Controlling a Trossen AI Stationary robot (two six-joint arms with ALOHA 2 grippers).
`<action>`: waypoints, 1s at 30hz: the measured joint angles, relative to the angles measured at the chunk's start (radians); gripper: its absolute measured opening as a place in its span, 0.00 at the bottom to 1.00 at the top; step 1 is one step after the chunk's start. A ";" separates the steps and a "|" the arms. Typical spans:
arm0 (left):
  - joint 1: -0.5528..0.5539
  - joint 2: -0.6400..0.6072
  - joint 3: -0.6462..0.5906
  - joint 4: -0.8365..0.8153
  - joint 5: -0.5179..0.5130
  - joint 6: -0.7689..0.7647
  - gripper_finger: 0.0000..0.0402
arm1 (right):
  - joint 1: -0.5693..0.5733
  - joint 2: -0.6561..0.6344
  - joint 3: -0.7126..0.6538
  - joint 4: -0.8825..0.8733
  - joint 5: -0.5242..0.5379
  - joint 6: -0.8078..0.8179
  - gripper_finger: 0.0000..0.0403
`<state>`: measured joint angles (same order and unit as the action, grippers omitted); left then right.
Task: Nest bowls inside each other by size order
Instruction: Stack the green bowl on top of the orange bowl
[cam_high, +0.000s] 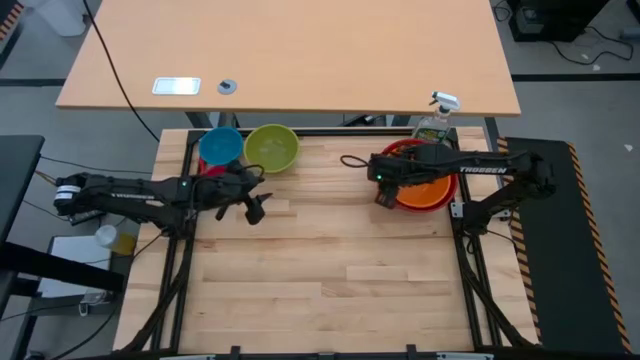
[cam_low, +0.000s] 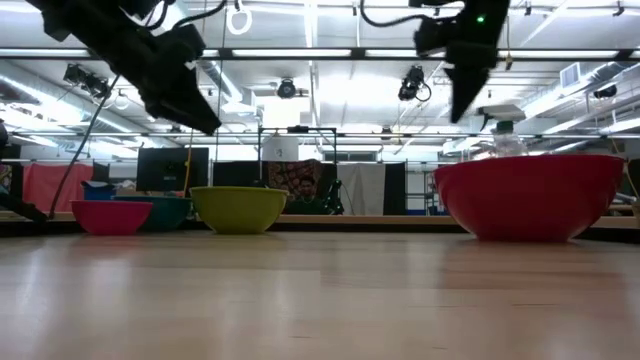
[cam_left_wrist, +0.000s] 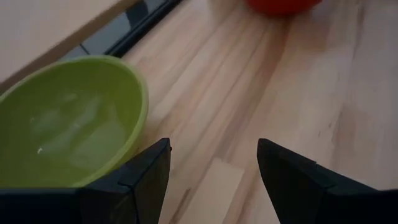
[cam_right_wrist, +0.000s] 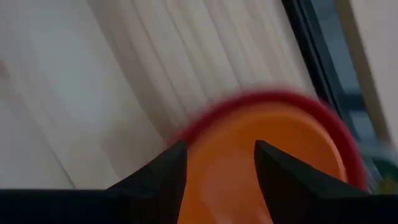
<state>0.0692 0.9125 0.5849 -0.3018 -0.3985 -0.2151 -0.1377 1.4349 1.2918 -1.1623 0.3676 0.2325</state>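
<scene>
The orange bowl (cam_high: 425, 190) sits nested in the red bowl (cam_high: 405, 150) at the table's far right. The lime green bowl (cam_high: 271, 147), the blue bowl (cam_high: 221, 146) and the pink bowl (cam_low: 110, 216) stand on their bases at the far left. In the high view my left arm mostly hides the pink bowl. My left gripper (cam_high: 255, 207) hangs open and empty in the air just near of the green bowl (cam_left_wrist: 68, 118). My right gripper (cam_high: 385, 195) is open and empty above the left rim of the red and orange bowls (cam_right_wrist: 261, 155).
A clear spray bottle (cam_high: 437, 120) stands behind the red bowl at the far right corner. A larger desk (cam_high: 290, 50) lies beyond the table's far edge. The bare wood of the table's middle and near half (cam_high: 320, 280) is free room.
</scene>
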 joint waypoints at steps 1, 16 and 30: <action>0.004 0.013 0.006 0.003 0.000 0.001 0.60 | 0.001 0.001 -0.011 0.060 -0.019 -0.018 0.48; 0.151 0.309 0.006 0.062 -0.120 0.327 0.60 | 0.108 0.002 -0.191 0.526 -0.048 -0.157 0.48; 0.198 0.489 0.012 0.230 -0.296 0.673 0.60 | 0.150 0.002 -0.260 0.716 -0.056 -0.202 0.48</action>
<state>0.2677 1.4016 0.5973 -0.0719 -0.6940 0.4582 0.0121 1.4372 1.0322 -0.4463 0.3119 0.0303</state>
